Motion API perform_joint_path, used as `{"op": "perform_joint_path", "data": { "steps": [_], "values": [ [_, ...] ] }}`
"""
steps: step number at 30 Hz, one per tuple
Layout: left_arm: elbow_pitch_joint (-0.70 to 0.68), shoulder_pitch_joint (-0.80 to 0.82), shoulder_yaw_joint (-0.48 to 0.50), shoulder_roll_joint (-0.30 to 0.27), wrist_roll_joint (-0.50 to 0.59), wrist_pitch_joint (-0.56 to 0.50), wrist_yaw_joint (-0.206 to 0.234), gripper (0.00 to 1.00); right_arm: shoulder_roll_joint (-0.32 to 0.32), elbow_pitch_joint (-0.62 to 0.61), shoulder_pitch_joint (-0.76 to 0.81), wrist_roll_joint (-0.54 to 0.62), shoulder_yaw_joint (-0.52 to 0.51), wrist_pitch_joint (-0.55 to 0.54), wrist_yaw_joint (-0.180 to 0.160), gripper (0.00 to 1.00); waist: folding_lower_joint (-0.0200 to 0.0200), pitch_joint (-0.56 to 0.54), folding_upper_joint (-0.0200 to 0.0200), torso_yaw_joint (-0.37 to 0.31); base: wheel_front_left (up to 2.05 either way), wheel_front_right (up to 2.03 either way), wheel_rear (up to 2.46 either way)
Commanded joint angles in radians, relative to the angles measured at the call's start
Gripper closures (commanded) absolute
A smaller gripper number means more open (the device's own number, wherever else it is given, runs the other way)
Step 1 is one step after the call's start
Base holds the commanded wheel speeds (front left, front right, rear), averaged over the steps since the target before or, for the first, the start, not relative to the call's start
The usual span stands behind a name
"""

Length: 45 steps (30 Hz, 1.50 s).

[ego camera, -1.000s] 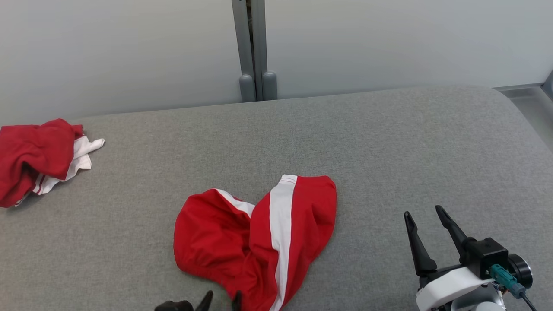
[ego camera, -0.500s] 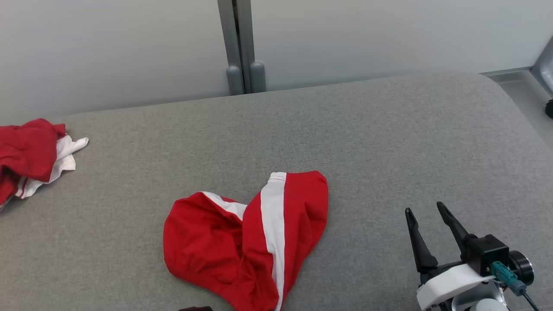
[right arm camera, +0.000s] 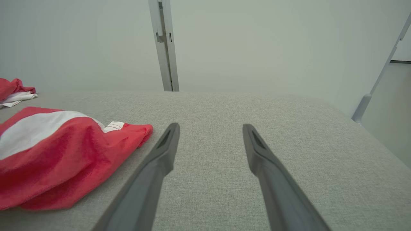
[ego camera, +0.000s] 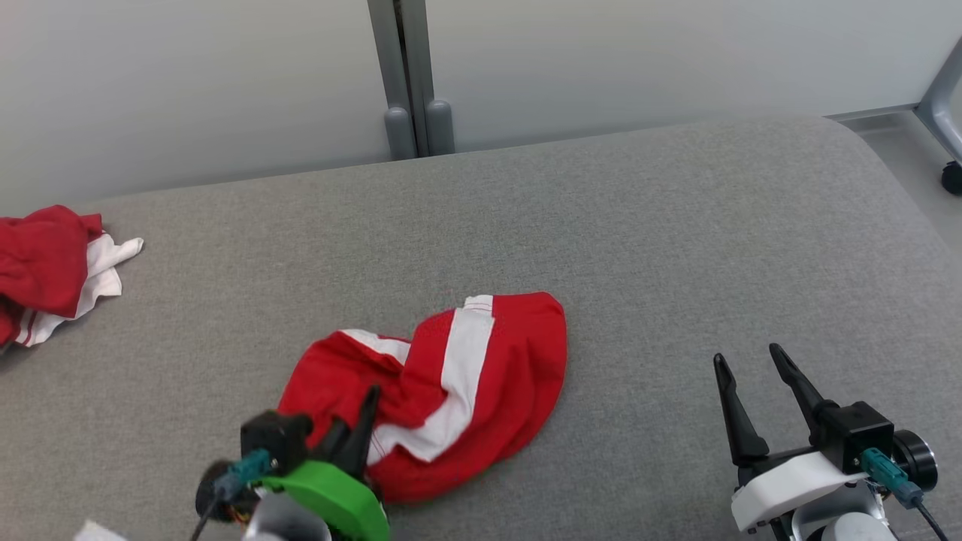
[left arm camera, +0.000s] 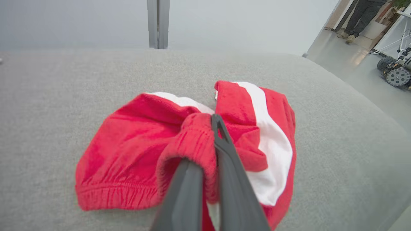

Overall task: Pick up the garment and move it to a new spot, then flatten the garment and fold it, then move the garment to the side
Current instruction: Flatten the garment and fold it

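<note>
Change: the left gripper [ego camera: 355, 421], a second ago wide and only at the bottom edge of the head view, is now closed tight on the red garment [ego camera: 481, 376]; it pinches a fold of the elastic waistband
Garment: near the front middle of the grey padded surface [ego camera: 676, 225], more bunched than before, with one fold wrapped over a finger
Meaning: I judge the grasp is made, so the lift to a new spot can begin; flattening and folding are not yet started
Right gripper [ego camera: 749, 355]: wide, holds nothing, well apart on the garment's right
Other cloth [ego camera: 45, 263]: red and white, far left
Writing: no brand is readable; a small white patch sits on the hem, any print on it too small to read
</note>
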<state>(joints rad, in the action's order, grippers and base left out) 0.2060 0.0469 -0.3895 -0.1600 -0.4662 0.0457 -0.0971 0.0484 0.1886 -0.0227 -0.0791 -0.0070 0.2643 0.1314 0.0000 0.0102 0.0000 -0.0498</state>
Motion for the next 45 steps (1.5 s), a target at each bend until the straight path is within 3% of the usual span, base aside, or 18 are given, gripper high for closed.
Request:
{"op": "perform_joint_path", "data": {
  "steps": [1, 9, 14, 24, 34, 45],
  "values": [
    [-0.012, 0.060, 0.004, -0.021, 0.028, 0.007, 0.000, 1.00, 0.004, 0.000, -0.010, 0.003, 0.000, 0.000, -0.001, 0.00, 0.0000, -0.002, 0.0000, 0.005, 0.00, 0.00, 0.00],
    [-0.007, 0.371, -0.064, -0.070, 0.104, 0.000, -0.027, 1.00, 0.004, 0.005, -0.029, -0.007, 0.023, 0.000, -0.001, 0.00, 0.0000, 0.000, 0.0000, -0.012, 0.00, 0.00, 0.00],
    [0.070, 0.559, -0.156, -0.066, 0.116, 0.032, -0.033, 1.00, 0.004, 0.006, -0.043, -0.010, 0.027, 0.000, -0.001, 0.00, 0.0000, 0.015, 0.0000, -0.048, 0.00, 0.00, 0.00],
    [0.140, 0.924, -0.393, -0.059, 0.018, 0.202, -0.034, 1.00, 0.004, 0.001, -0.072, -0.006, -0.012, 0.000, -0.001, 0.00, 0.0000, 0.058, 0.0000, -0.106, 0.00, 0.00, 0.00],
    [0.124, 0.907, -0.496, -0.162, -0.072, 0.220, -0.034, 1.00, 0.003, -0.007, -0.092, -0.002, -0.043, 0.000, -0.001, 0.00, 0.0000, 0.094, 0.0000, -0.083, 0.00, 0.00, 0.00],
    [0.408, 0.800, -0.583, -0.255, -0.263, 0.202, -0.034, 1.00, 0.004, -0.012, -0.103, -0.004, -0.031, 0.000, -0.001, 0.00, 0.0000, 0.116, 0.0000, -0.059, 0.00, 0.00, 0.00]
  ]
}}
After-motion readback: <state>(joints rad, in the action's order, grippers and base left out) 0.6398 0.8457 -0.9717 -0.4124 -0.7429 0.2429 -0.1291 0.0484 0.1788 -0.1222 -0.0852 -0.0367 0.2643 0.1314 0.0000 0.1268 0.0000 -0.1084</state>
